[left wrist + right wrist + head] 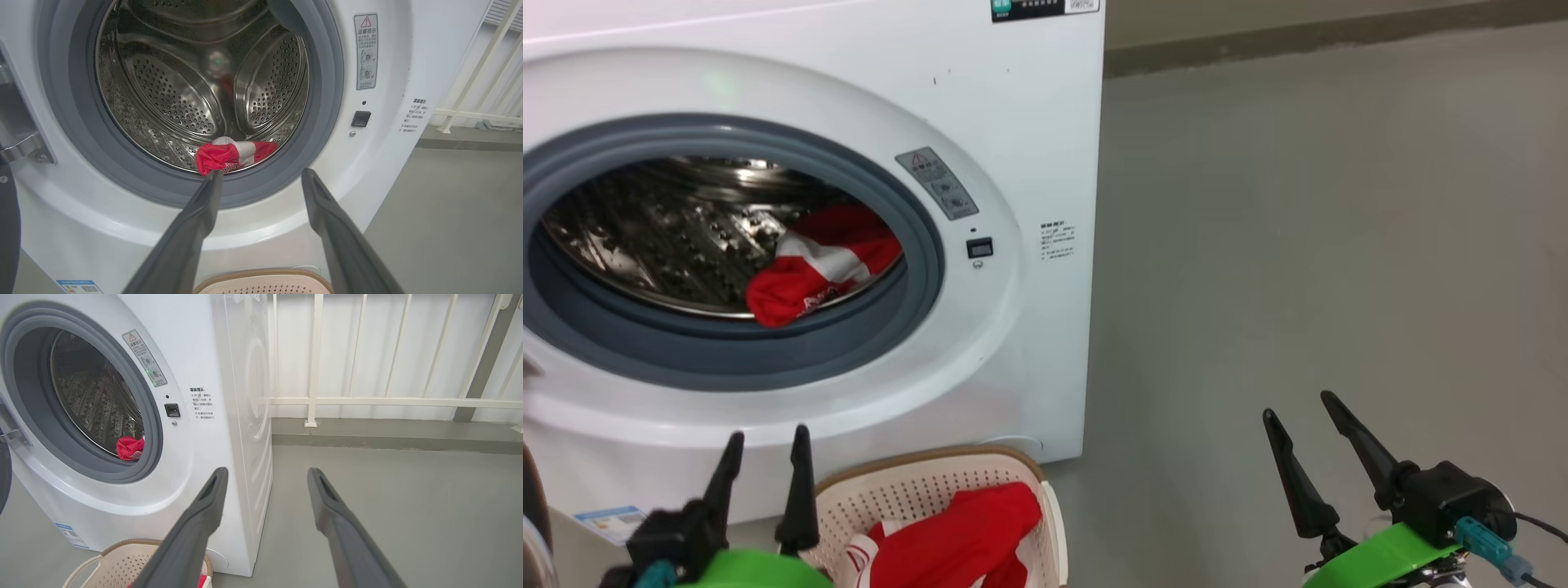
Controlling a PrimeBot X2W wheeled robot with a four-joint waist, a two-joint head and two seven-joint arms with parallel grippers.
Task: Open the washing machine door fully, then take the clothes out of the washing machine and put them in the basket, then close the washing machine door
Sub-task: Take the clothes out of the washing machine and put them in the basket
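On the floor (1298, 245), the basket (907, 474) held one garment (964, 539), the drum (645, 229) another. I saw left end effector (769, 433) and right end effector (1297, 404) spread.

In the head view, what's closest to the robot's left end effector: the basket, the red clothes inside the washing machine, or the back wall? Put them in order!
From the left end effector:
1. basket, just to its right, down on the floor.
2. red clothes, ahead and higher, inside the washing machine.
3. back wall, far off to the right, beyond the machine.
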